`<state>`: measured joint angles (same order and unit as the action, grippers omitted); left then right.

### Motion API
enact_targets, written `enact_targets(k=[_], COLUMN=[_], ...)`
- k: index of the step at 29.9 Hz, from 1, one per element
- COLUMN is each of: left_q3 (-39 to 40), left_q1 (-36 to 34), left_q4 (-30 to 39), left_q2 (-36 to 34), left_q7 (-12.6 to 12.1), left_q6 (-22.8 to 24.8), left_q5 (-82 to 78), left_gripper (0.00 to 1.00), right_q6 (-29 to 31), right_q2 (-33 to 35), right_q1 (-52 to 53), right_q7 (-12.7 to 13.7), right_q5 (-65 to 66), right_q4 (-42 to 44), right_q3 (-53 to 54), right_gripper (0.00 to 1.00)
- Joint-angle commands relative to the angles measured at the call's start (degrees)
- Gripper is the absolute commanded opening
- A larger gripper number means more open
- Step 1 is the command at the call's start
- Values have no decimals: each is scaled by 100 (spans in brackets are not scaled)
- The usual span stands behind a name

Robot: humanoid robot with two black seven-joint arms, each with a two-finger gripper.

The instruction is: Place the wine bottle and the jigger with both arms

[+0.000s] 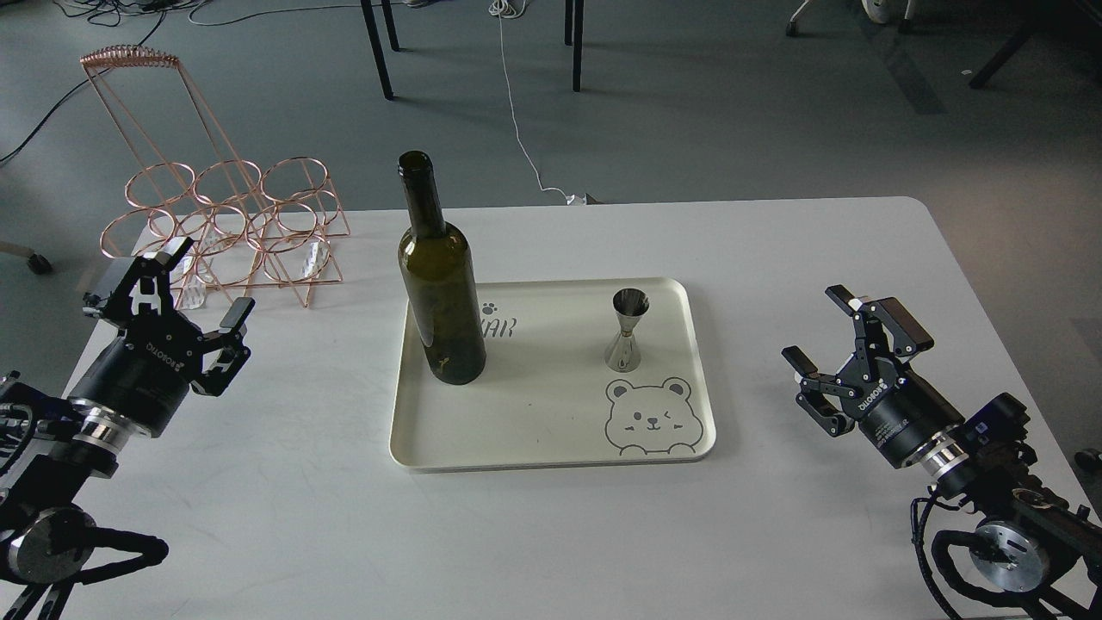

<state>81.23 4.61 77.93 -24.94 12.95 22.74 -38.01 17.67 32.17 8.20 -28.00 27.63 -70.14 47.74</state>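
Note:
The dark olive-green wine bottle stands upright on the left part of a cream tray. On the tray's right part stands the small silver jigger, upright, above a printed bear face. My left gripper hangs over the table's left side, well left of the tray, open and holding nothing. Over the table's right side my right gripper is open too, empty, right of the tray.
A copper wire bottle rack stands at the table's back left corner, just behind my left gripper. The white table ends close behind the tray. Chair and table legs stand on the grey floor beyond.

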Motion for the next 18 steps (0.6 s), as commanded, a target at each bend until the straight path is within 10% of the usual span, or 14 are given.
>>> enact_targets(k=[1, 8, 18], left_q3=[-2, -231, -231], left_q1=[5, -4, -91], left_q4=[3, -58, -103], left_q2=[-2, 24, 24], left_q7=[23, 67, 514], left_q6=[19, 46, 55], left_q5=[-13, 83, 312], left_gripper=[98, 98, 98], right_q6=[9, -26, -983], right_q2=[-9, 17, 271], right_q1=[-3, 76, 770], right_q7=[0, 0, 0], right_q5=[-3, 478, 5205], right_q4=[0, -17, -8], right_q3=[7, 95, 7], right_gripper=[98, 98, 98])
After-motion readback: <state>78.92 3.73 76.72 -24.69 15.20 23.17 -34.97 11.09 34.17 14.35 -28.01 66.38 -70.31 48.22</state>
